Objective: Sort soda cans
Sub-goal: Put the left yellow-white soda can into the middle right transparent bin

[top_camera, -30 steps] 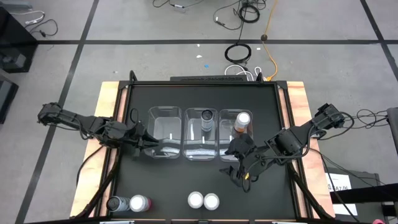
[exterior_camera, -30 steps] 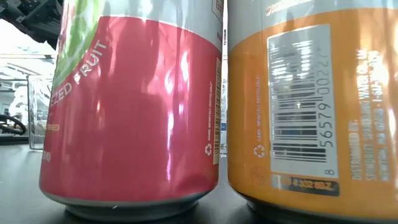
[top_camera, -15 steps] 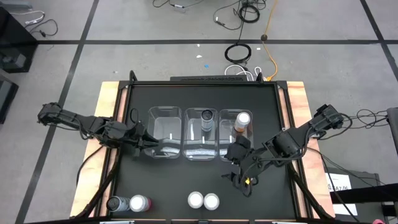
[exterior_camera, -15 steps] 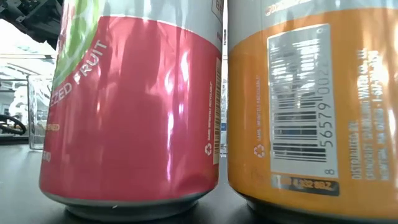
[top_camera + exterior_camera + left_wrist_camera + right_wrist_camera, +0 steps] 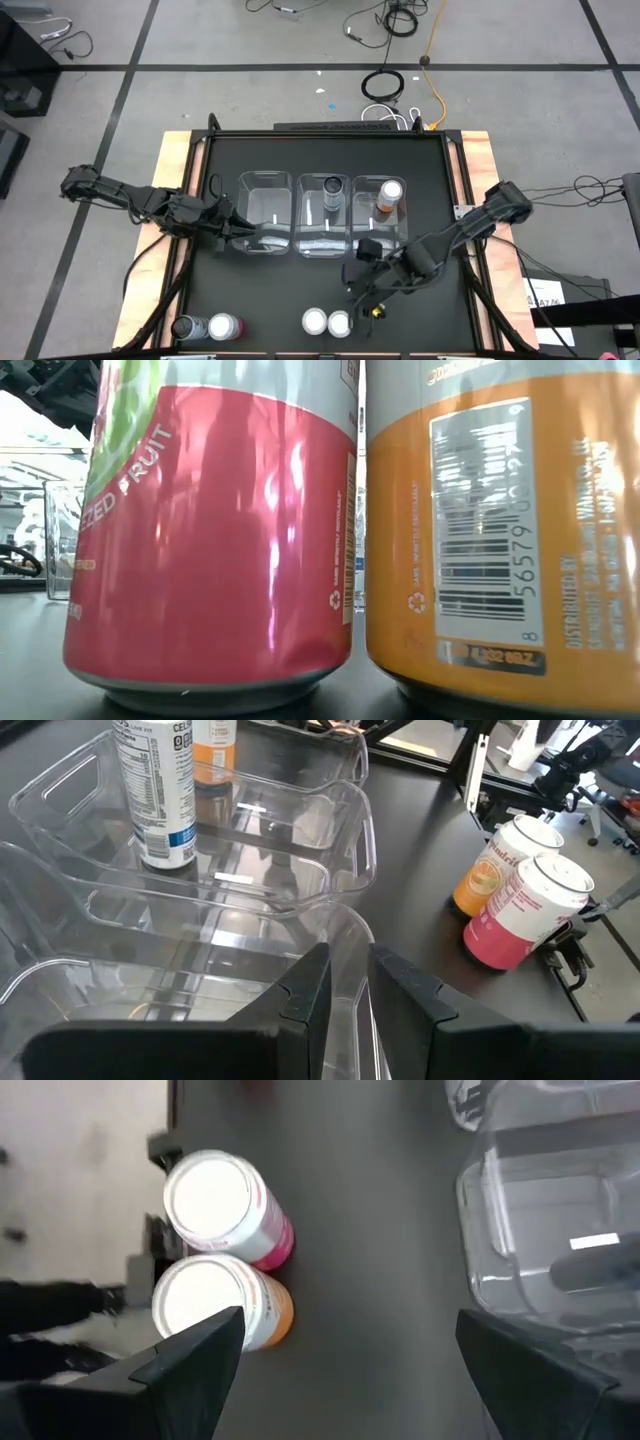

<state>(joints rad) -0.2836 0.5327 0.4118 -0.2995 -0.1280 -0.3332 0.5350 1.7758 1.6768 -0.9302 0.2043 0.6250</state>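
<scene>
A pink-red can (image 5: 315,321) (image 5: 210,530) and an orange can (image 5: 340,323) (image 5: 500,530) stand upright side by side at the near edge. A dark grey can (image 5: 185,327) and a second pink-red can (image 5: 222,326) stand at the near left corner. Another dark grey can (image 5: 333,190) stands in the middle bin and another orange can (image 5: 390,193) in the right bin. My right gripper (image 5: 360,295) (image 5: 348,1320) is open, above the table just far-right of the near pair. My left gripper (image 5: 258,238) (image 5: 348,955) is slightly open above the left bin (image 5: 266,225). My left gripper holds nothing between its two fingers. The fingers come in from the table's left side, slanting down. The bin stands flat on the table.
Three clear bins sit in a row mid-table: left, middle (image 5: 325,225) and right (image 5: 380,220). The black table top has wooden side rails (image 5: 175,160). Bare table lies between the bins and the near pair of cans.
My right arm has reached toward the table's near edge and to the left, carrying its gripper from beside the right bin's near end toward the pink-red and orange pair. The cans and bins have stayed put.
</scene>
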